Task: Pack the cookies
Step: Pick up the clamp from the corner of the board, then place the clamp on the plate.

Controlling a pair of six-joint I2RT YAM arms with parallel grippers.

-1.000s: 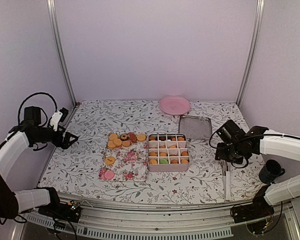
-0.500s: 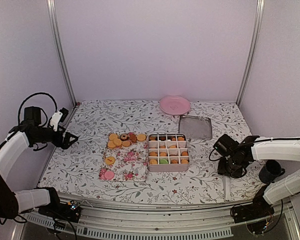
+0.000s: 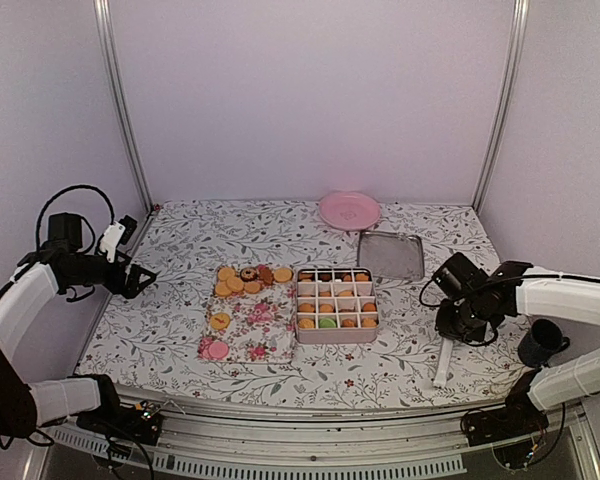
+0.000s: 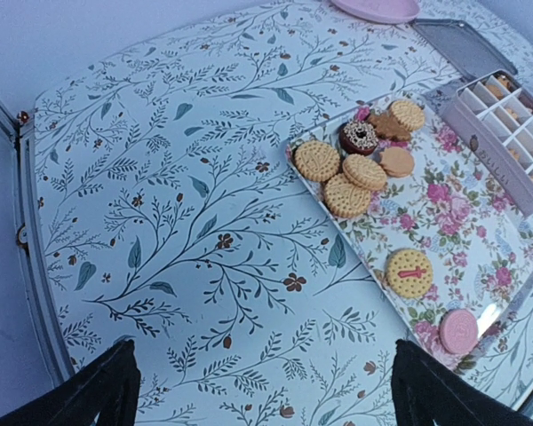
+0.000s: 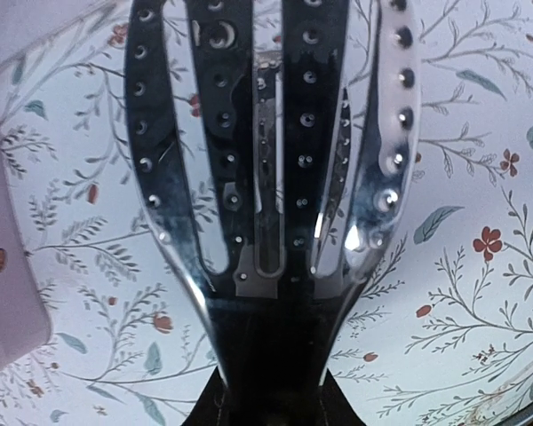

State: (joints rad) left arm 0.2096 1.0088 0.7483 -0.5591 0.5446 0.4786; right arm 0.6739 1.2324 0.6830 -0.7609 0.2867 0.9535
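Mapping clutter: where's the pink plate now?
Top view: pink plate at the far edge of the table, right of centre, just behind the metal tray.

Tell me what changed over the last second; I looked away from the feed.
The right hand dipped toward the table and appears to have gripped the slotted utensil. The utensil's white handle has tilted slightly from where it lay. The left hand, open, along with the cookies, the divided box and the pink plate, stayed put.
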